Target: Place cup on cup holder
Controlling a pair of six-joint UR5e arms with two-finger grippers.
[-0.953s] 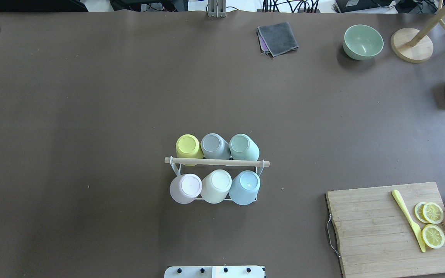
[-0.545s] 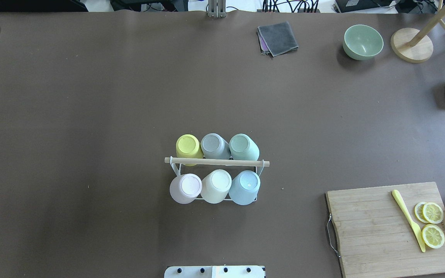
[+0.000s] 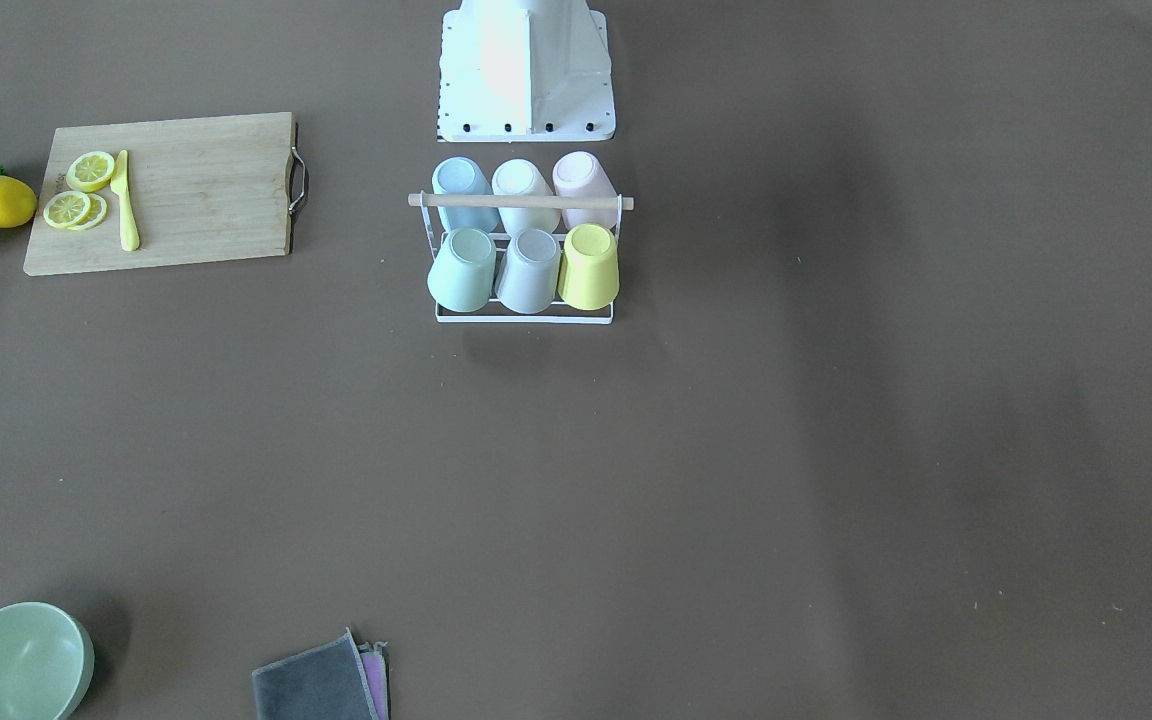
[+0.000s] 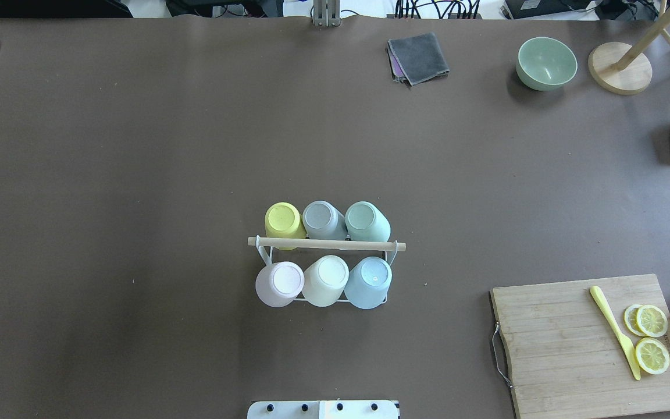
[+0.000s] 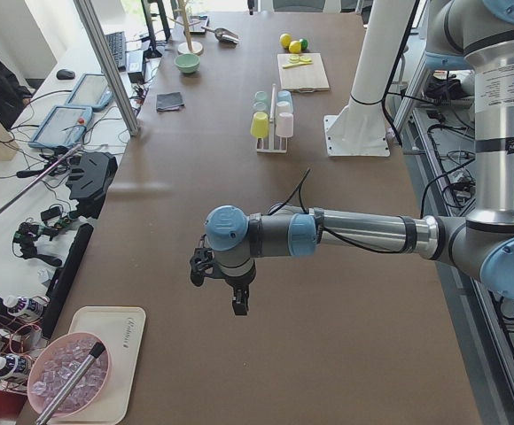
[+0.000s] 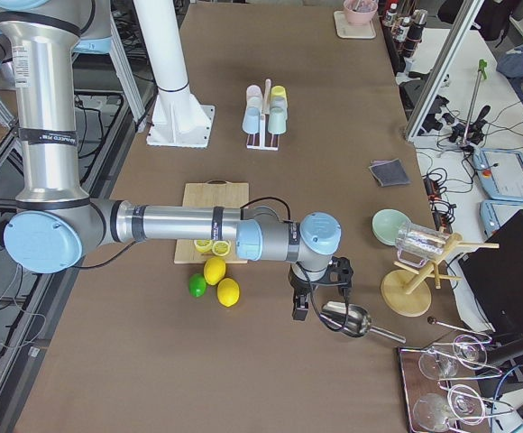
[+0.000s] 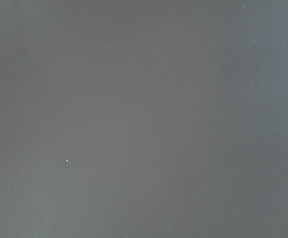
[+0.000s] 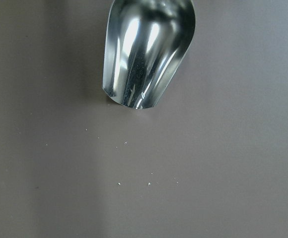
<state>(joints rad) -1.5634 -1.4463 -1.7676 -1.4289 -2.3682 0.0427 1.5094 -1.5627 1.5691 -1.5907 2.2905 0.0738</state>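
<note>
The cup holder (image 4: 326, 245) stands on the worktop (image 4: 137, 174) at mid-width, close in front of the robot's base. We count six cups on it, all bottom-up, in two rows of three.
- Far row, from the robot's left: yellow cup (image 4: 283, 220), grey cup (image 4: 321, 217), green cup (image 4: 364, 219).
- Near row: pink cup (image 4: 280, 283), cream cup (image 4: 326, 279), blue cup (image 4: 370, 280).

Neighbours within a row sit touching or just beside one another.

The left claw (image 5: 232, 297) hangs over bare worktop toward the left end, well apart from the holder. We see it only from the side camera, so we cannot tell whether it is released or clenched. Its wrist camera shows only plain brown surface.

The right claw (image 6: 302, 305) hangs at the right end, just beside a metal scoop (image 8: 146, 49) that fills the top of its wrist view. We cannot tell its state either.

On the robot's right a cutting board (image 4: 567, 337) carries lemon slices (image 4: 652, 337) and a yellow knife (image 4: 614, 329). A green bowl (image 4: 546, 63) and a grey cloth (image 4: 419, 56) lie at the far edge.
</note>
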